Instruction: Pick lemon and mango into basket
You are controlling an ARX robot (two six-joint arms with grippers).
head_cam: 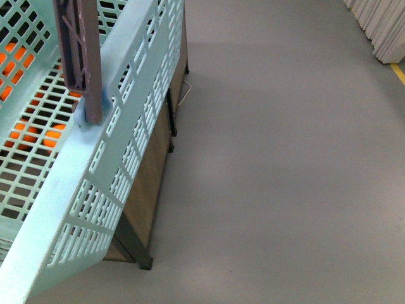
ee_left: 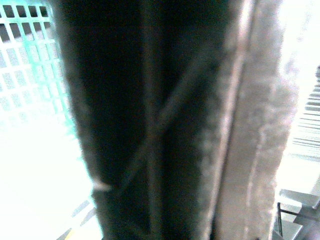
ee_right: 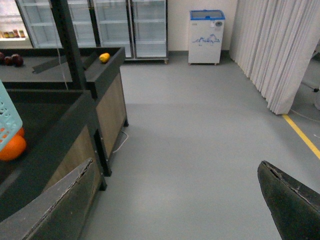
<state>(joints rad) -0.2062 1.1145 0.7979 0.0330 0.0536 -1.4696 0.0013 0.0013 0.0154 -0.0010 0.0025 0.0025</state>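
The turquoise basket (head_cam: 95, 158) hangs tilted and fills the left of the front view, its brown handle (head_cam: 79, 57) standing up at the top. In the left wrist view the blurred brown handle (ee_left: 165, 130) fills the picture, with basket lattice (ee_left: 30, 55) beside it. My left gripper is shut on the basket, and its own fingers do not show. My right gripper (ee_right: 176, 165) is open over bare floor, holding nothing. A small yellow fruit (ee_right: 104, 57) lies on the far display stand, too far off to tell if it is the lemon or the mango.
Orange fruits (head_cam: 38, 133) show through the basket floor, and another orange fruit (ee_right: 11, 147) lies in the near bin. The black and wood display stand (ee_right: 107, 115) is on the left. Dark red fruits (ee_right: 12, 59), a chest freezer (ee_right: 206, 37) and curtains (ee_right: 270, 55) lie beyond.
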